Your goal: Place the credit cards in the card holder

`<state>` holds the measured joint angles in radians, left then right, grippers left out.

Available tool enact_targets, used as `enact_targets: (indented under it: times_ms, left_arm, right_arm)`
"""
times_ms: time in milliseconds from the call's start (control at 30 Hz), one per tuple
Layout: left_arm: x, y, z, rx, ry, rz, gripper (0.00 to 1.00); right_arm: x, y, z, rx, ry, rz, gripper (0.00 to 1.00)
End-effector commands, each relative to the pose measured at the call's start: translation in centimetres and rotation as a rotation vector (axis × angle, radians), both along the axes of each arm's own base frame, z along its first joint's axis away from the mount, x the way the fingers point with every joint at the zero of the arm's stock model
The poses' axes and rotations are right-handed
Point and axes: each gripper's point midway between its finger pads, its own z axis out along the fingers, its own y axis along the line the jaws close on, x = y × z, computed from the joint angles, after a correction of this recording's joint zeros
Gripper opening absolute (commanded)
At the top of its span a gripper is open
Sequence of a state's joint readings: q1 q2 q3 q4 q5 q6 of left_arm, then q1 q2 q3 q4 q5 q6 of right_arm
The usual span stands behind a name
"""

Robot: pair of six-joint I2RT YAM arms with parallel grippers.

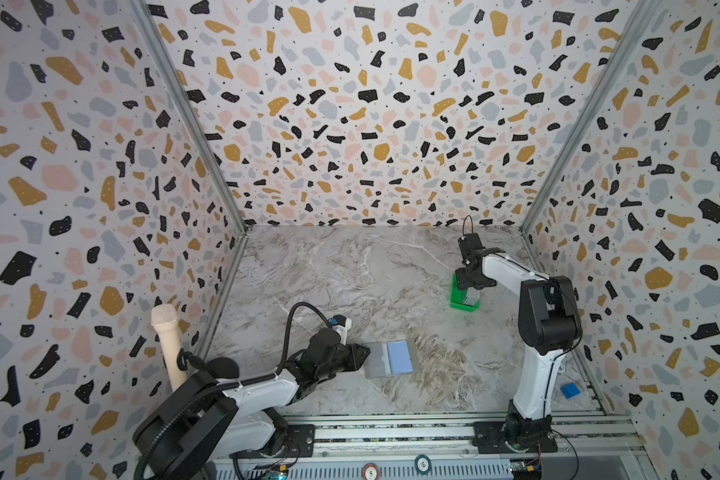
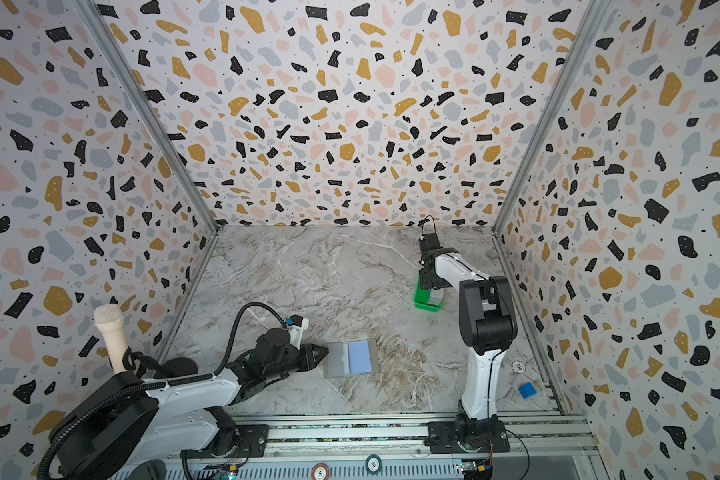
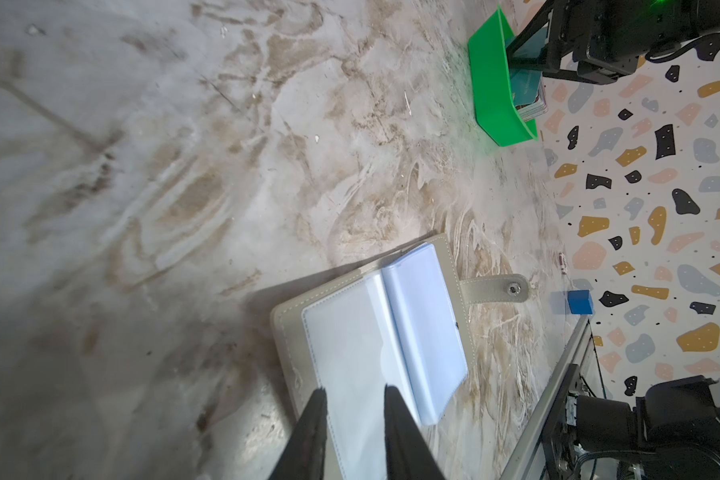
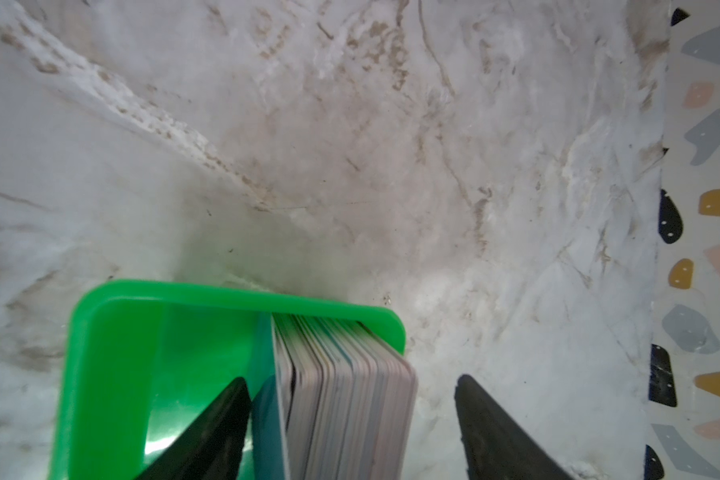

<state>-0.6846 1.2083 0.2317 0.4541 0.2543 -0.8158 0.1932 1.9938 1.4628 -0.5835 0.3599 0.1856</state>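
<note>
the credit cards [image 4: 346, 399] stood on edge as a packed stack at one end of a green tray [image 4: 109, 353], a teal card on the side facing the tray's bare half. in both top views the tray [image 1: 458, 301] sat on the right side of the marble table [image 1: 350, 274], towards the back. the right gripper [image 4: 352, 379] hung over it with its jaws spread wide, one finger inside the tray just beside the teal card, the other outside the stack and clear of it, so the cards lay between the jaws without being pinched

the card holder [image 1: 389, 359] lay open and flat near the front middle of the table, well apart from the tray, its clear pockets up and a light blue page on its right half. its snap strap [image 3: 514, 289] stuck out to one side. the left gripper [image 3: 355, 390] sat at the holder's left edge, jaws only slightly apart over the clear pocket; i could not tell whether they pressed on it

a small blue block [image 1: 570, 390] lay by the right wall
</note>
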Motion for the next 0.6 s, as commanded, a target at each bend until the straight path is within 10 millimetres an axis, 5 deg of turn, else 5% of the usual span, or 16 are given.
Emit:
enact_targets:
  times_ms: [0, 333, 567]
  left_arm:
    - [0.17, -0.15, 0.53, -0.026, -0.030, -0.010, 0.27]
    - [0.13, -0.10, 0.35, -0.029, -0.025, -0.012, 0.27]
    - [0.13, 0.03, 0.19, -0.028, -0.021, -0.008, 0.27]
  right_arm:
    - [-0.01, -0.37, 2.97, -0.019, -0.040, -0.015, 0.73]
    - [0.22, 0.20, 2.79, -0.041, -0.033, -0.004, 0.55]
    - [0.49, 0.35, 3.23, -0.065, -0.035, 0.000, 0.52]
